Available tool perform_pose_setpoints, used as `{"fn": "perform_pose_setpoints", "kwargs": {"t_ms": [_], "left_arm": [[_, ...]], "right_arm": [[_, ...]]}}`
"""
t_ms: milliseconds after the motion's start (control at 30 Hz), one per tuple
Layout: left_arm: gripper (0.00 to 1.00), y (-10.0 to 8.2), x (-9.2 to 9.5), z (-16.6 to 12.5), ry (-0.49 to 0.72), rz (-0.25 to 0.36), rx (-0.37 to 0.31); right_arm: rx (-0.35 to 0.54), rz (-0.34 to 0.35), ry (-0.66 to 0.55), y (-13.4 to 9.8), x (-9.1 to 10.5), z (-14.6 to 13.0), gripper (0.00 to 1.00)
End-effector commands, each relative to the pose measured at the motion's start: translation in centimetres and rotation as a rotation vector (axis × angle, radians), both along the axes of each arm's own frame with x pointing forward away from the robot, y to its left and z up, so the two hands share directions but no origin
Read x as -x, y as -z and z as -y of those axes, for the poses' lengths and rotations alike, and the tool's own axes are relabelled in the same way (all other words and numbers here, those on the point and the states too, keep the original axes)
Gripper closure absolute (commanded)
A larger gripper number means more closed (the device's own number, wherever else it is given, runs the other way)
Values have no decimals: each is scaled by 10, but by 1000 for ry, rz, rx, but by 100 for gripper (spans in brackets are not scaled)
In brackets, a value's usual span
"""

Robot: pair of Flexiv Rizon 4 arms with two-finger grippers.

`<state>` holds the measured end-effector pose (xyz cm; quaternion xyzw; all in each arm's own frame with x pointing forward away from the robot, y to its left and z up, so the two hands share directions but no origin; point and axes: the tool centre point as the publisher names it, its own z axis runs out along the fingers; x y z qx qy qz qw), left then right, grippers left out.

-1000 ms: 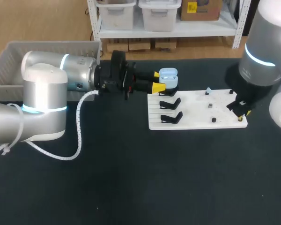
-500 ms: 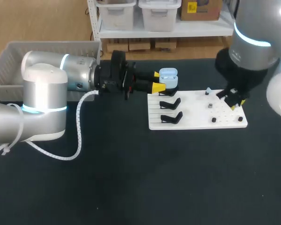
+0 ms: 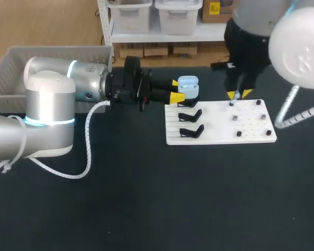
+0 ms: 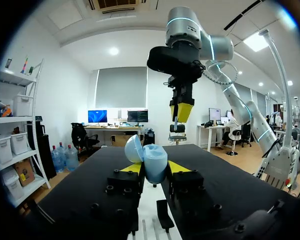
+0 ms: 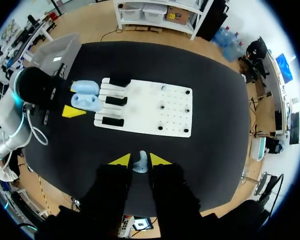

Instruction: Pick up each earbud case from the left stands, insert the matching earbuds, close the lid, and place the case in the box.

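Observation:
A light blue earbud case (image 3: 188, 86) with its lid up is gripped from both sides by my left gripper (image 3: 176, 90), just past the far left corner of the white board (image 3: 214, 137). The left wrist view has the case (image 4: 154, 164) between the yellow tips, lid (image 4: 133, 148) tilted back. My right gripper (image 3: 239, 94) hangs over the board's far edge, shut on a small pale blue earbud (image 5: 140, 165). The right wrist view looks down from high on the board (image 5: 175, 107) and the case (image 5: 87, 97).
Three empty black stands (image 3: 190, 115) (image 3: 191, 131) sit on the board's left part. Several small pegs or earbuds (image 3: 234, 118) dot its right part. A grey basket (image 3: 10, 68) stands at the table's back left, behind my left arm.
My right arm has risen and swung from the board's near right corner to its far edge, carrying the earbud. The left arm and case have not moved.

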<state>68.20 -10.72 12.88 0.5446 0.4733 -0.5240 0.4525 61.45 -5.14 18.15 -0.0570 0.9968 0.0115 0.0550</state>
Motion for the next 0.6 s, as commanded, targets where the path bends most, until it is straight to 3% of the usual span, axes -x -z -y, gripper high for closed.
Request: {"fn": "perform_pose_setpoints", "kwargs": {"t_ms": [33, 533, 600], "left_arm": [[100, 1, 2, 0, -6, 3, 3], [100, 1, 2, 0, -6, 3, 3], [100, 1, 2, 0, -6, 3, 3]], "right_arm": [[7, -2, 2, 1, -1, -2, 100], [7, -2, 2, 1, -1, -2, 100], [16, 10, 2, -1, -5, -13, 100]]}}
